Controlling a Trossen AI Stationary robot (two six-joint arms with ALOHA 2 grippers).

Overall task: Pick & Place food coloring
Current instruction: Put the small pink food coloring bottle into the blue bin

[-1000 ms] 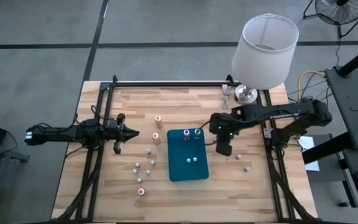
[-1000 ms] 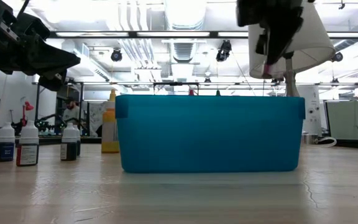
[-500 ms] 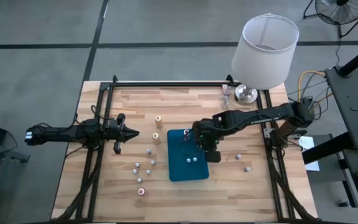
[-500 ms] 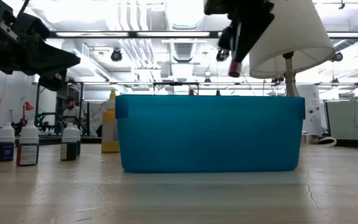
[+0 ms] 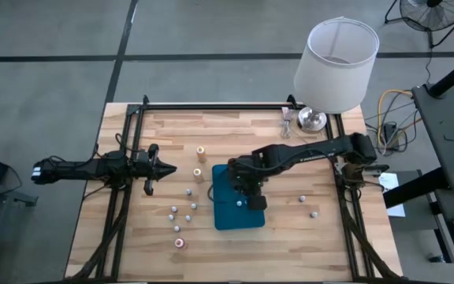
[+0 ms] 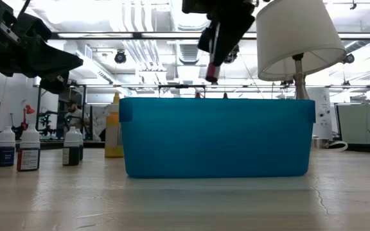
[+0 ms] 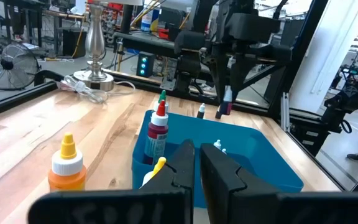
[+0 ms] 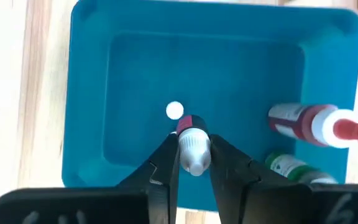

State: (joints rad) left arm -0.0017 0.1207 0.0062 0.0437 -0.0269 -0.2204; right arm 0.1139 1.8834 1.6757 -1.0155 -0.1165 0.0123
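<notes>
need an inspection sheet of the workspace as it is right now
surface: wooden table, bare between items
job's things: teal tray mid-table holding four standing bottles; small bottle held above it; loose bottles on the wood left of tray, two right of it
clutter: lamp at far right corner
grippers: right gripper shut on small bottle over tray; left gripper shut, empty, left of tray
cables: yellow cable off table's right edge
surroundings: lab benches, a person behind

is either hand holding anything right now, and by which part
The right hand holds a small food coloring bottle by its cap, body hanging down over the teal tray. The left hand is shut on nothing.
</notes>
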